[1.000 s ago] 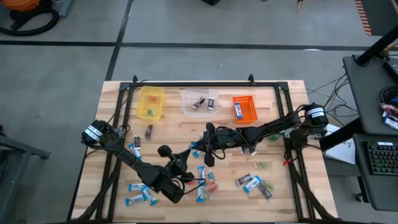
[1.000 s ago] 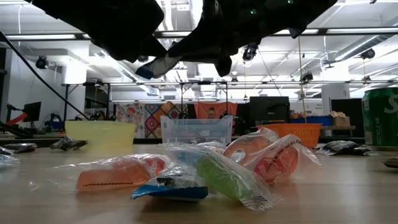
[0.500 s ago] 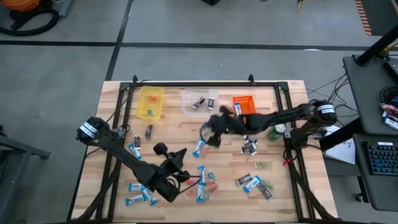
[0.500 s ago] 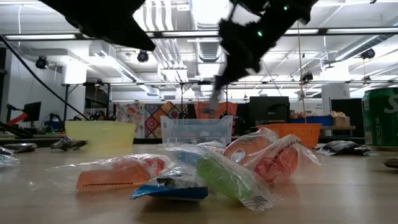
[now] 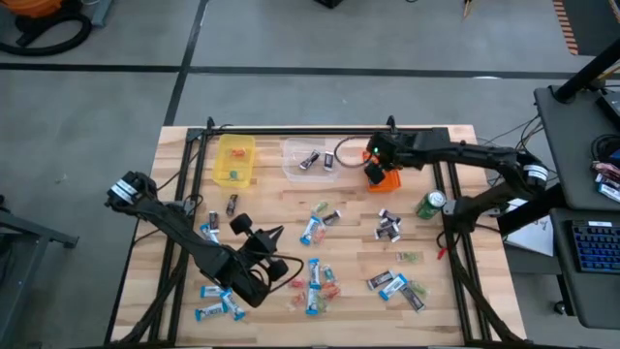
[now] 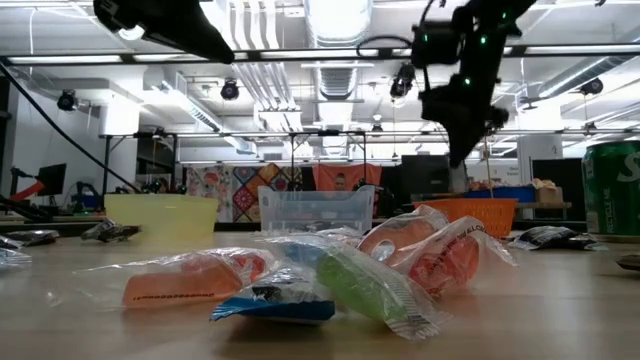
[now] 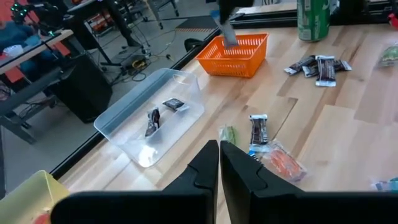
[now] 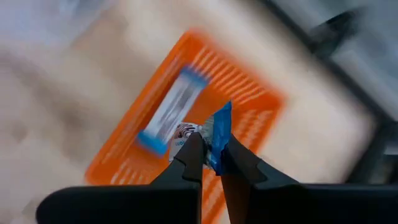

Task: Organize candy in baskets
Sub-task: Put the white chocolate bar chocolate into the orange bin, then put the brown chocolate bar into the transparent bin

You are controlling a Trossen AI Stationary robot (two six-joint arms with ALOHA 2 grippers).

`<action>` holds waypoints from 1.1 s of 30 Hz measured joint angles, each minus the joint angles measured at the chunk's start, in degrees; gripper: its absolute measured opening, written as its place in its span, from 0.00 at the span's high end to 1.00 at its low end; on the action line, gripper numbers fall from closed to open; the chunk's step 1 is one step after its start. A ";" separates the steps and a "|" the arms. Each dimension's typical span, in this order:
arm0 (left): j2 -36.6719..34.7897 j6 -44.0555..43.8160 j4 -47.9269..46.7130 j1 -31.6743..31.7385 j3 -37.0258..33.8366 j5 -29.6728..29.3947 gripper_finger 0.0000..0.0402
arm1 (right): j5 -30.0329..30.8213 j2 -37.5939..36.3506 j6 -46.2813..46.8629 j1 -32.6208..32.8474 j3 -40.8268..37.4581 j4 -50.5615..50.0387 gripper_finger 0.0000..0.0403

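My right gripper [image 8: 211,152] hovers over the orange basket [image 5: 389,178], shut on a blue-and-white candy bar [image 8: 220,132]. A second such bar [image 8: 168,112] lies in that basket. The clear basket [image 5: 310,159] holds dark wrapped pieces, and the yellow basket [image 5: 234,160] holds small pieces. Loose candy [image 5: 315,281] lies scattered across the middle and near side of the table. My left gripper [image 7: 219,149] is shut with nothing in it, raised above the near-left part of the table [image 5: 274,236] and pointing toward the baskets. My right gripper pinches the blue-and-white bar between its two fingertips, on the wrapper's blue end [image 8: 216,148]. The fingers come from above, slanting down. The bar sticks out past the fingertips, clear of the orange basket [image 8: 249,106] below it.
A green can [image 5: 429,205] stands at the table's right side near dark wrapped pieces [image 5: 387,228]. A black frame rail [image 5: 291,130] runs along the far edge behind the baskets. More bars lie at the near left [image 5: 218,301] and near right [image 5: 392,283].
My right gripper has swung fast from the table's middle toward the far edge, ending over the orange basket, and has tipped to point steeply down, still shut. My left gripper has risen and drawn back a little toward the table's left, staying shut.
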 joint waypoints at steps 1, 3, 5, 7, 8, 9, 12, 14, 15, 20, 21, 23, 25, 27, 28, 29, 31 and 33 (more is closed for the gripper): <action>-0.06 0.00 -0.12 0.00 0.00 0.03 1.00 | -3.07 0.45 -1.66 -1.34 -0.40 0.13 0.96; -0.10 0.01 -0.16 0.00 0.00 0.33 1.00 | -4.82 1.37 -3.03 -3.48 -1.09 2.48 0.95; -0.19 0.04 -0.27 0.00 0.00 1.05 1.00 | -5.04 2.52 -3.34 -4.64 -1.61 3.43 0.93; -0.50 0.02 -0.43 0.02 0.00 2.72 1.00 | -5.25 3.87 -3.45 -5.19 -1.75 3.11 0.90; -0.81 -0.10 -0.45 0.02 0.01 3.56 1.00 | -5.45 4.45 -3.93 -5.25 -1.75 3.11 0.88; -1.15 -0.21 -0.46 0.02 0.00 4.35 1.00 | -5.48 4.95 -4.34 -5.23 -1.75 3.15 0.86; -2.94 -0.76 -0.63 0.07 0.00 7.46 1.00 | -5.48 5.91 -5.70 -5.23 -1.75 3.50 0.78; -4.35 -1.22 -1.34 0.07 0.00 9.93 1.00 | -5.45 6.12 -5.73 -5.23 -1.77 4.20 0.74; -5.10 -1.59 -1.79 0.07 0.00 11.27 1.00 | -5.17 6.12 -5.61 -5.23 -1.79 4.82 0.72; -8.41 -7.39 -8.24 0.05 0.02 17.92 1.00 | -2.13 5.56 -3.93 -5.23 -0.89 5.49 0.63; -8.82 -10.13 -10.74 0.07 0.02 19.42 1.00 | -2.00 5.31 -3.32 -5.23 -0.54 5.62 0.62; -9.43 -16.94 -16.53 0.25 0.02 22.51 1.00 | -1.96 4.65 -2.68 -5.21 0.07 5.69 0.60; -9.50 -24.82 -23.47 0.61 0.02 26.04 1.00 | -1.99 3.97 -2.39 -4.81 0.61 5.77 0.59; -9.06 -32.53 -29.85 1.35 -0.11 30.40 1.00 | -2.38 2.81 -2.36 -4.19 0.98 5.98 0.58; -8.75 -35.66 -32.42 2.04 -0.43 33.24 1.00 | -2.51 2.23 -2.26 -3.79 1.15 6.12 0.58; -8.47 -38.06 -34.51 2.95 -1.04 36.28 1.00 | -2.51 1.66 -1.91 -3.30 1.28 6.38 0.59; -7.96 -40.13 -35.39 5.26 -2.91 41.12 1.00 | -2.56 0.67 -1.32 -2.34 1.50 6.48 0.59; -7.94 -39.37 -34.33 7.68 -5.60 44.11 1.00 | -2.61 -0.23 -1.20 -1.08 1.51 7.20 0.60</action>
